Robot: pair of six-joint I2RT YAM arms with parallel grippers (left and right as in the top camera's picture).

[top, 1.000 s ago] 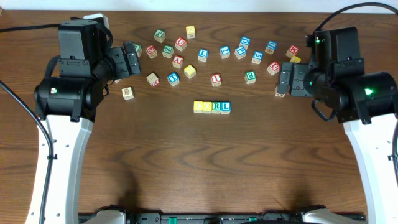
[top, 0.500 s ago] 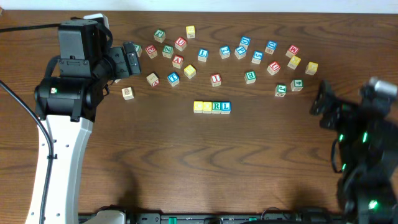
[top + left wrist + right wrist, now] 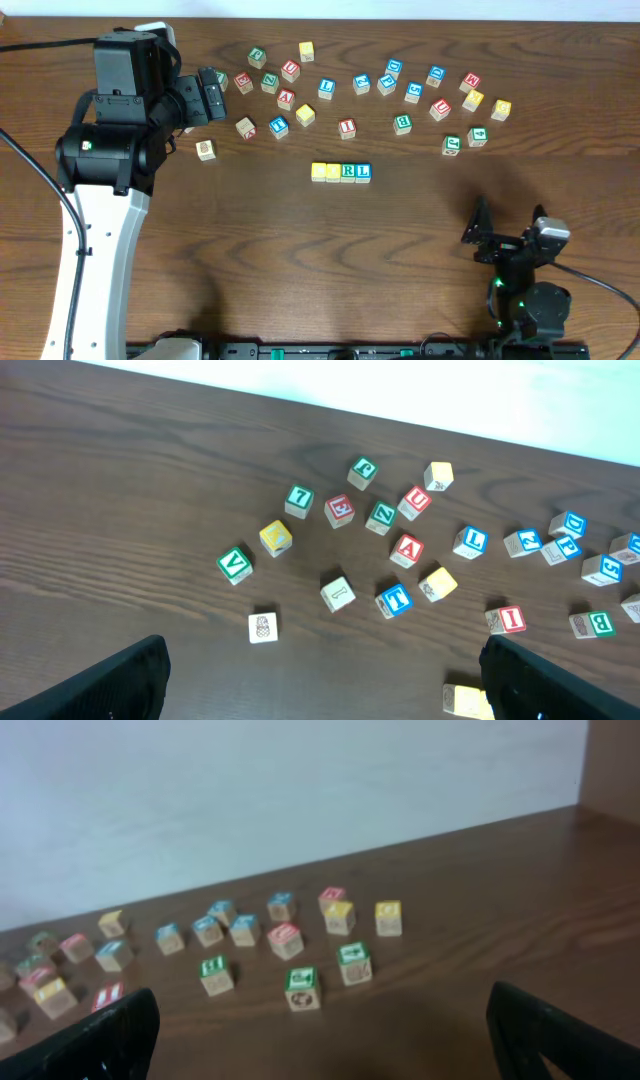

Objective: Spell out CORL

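Note:
Four cubes stand side by side in a row at the table's middle: a yellow cube (image 3: 319, 172), a second yellow cube (image 3: 333, 172), a white cube with a green R (image 3: 348, 172) and a cube with a blue L (image 3: 363, 172). Neither gripper touches them. My left gripper (image 3: 213, 95) hovers at the back left, open and empty; its wrist view (image 3: 325, 700) shows many loose cubes and only the yellow end (image 3: 465, 700) of the row by the right finger. My right gripper (image 3: 478, 232) is well above the table at the front right, open and empty (image 3: 320, 1050).
Several loose alphabet cubes lie scattered along the back of the table, among them another blue L cube (image 3: 326, 88), a pale cube (image 3: 205, 149) near my left arm and green-faced cubes (image 3: 452, 145) at the right. A white wall lies behind the table.
My right arm has pulled back from the back right cubes down to the table's front right. The left arm and the row of four cubes have not moved.

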